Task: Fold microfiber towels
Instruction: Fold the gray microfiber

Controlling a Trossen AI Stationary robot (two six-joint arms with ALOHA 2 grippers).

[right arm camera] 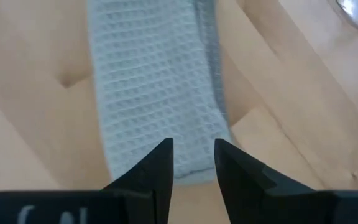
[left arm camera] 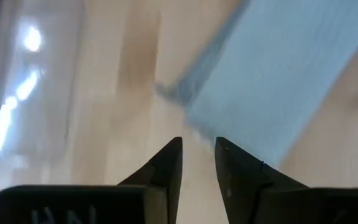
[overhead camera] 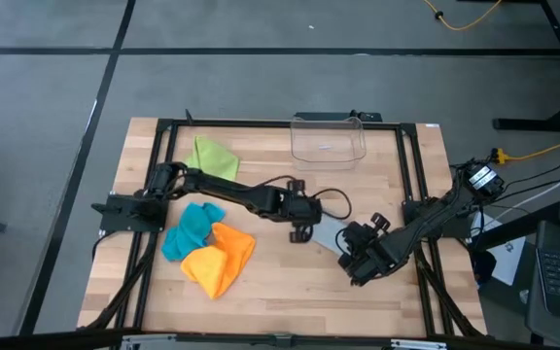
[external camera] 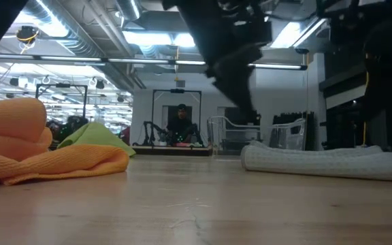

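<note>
**Q:** While the grey towel (overhead camera: 330, 231) is lying near the middle of the table (overhead camera: 397, 301), why are both grippers placed at it?

**A:** It is taken as being folded just now: it lies as a narrow folded strip between the two arms, with the left gripper (overhead camera: 300, 231) set at one end and the right gripper (overhead camera: 356, 261) at the other. In each wrist view, the fingers are seen parted by a narrow gap, above the cloth rather than closed on it. Nothing is held by either claw; the strip (right arm camera: 154, 93) is seen lying flat on the wood beyond the right fingers (right arm camera: 148, 171), and its corner (left arm camera: 272, 81) beyond the left ones (left arm camera: 166, 168).

**Q:** And where are the other towels kept?

**A:** They are left on the left arm's side of the table, presumably waiting their turn. The orange towel (overhead camera: 220, 257) is heaped loosely, with the teal towel (overhead camera: 192, 229) touching it, and the lime green towel (overhead camera: 212, 157) is spread farther back. A clear plastic bin (overhead camera: 329, 138) is stood at the back edge, well apart from the folding spot, so the working area is kept free.

**Q:** Can any brand, label or writing be read?

**A:** Pale marks are seen on the left wrist housing, but they are too blurred to be read. No tag is made out on any towel.
</note>
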